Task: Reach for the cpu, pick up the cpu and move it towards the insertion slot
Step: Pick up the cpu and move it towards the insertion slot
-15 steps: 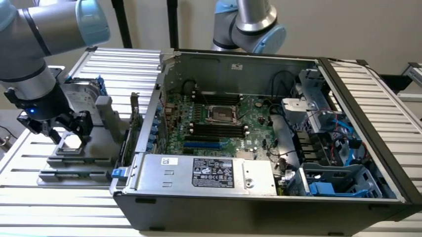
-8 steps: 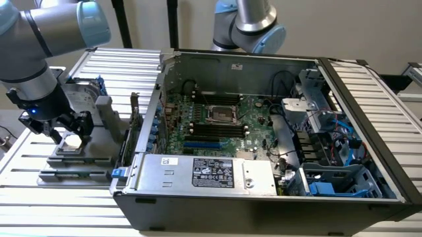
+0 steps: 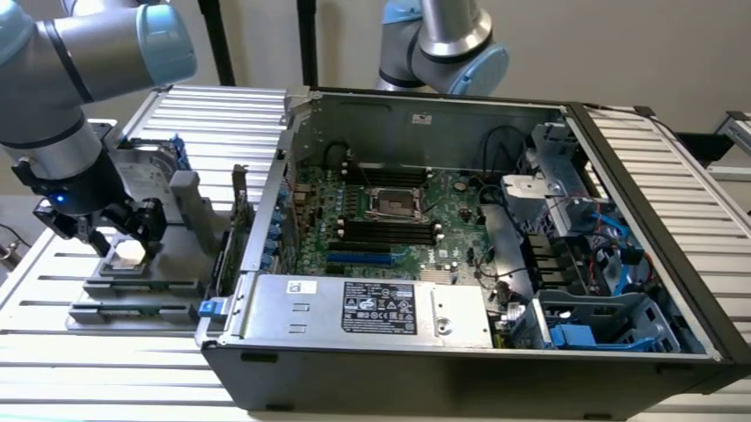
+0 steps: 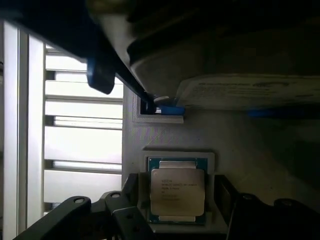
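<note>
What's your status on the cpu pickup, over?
Gripper open, straddling the cpu. Cpu seated in grey holder, not lifted. Insertion slot away inside the case. Nothing seen blocking the grasp.

The cpu point(image 4: 177, 192) is topped in silvery metal and rimmed in teal-green. Inside the dark grey computer case point(image 3: 470, 374), the insertion slot point(image 3: 396, 204) is framed in silver around a dark centre and is surrounded by green circuit board point(image 3: 452, 195). The desk point(image 3: 105, 374) beside the case is ribbed in white stripes.

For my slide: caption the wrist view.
Open pincer poised either side of the cpu in its grey holder.
</note>
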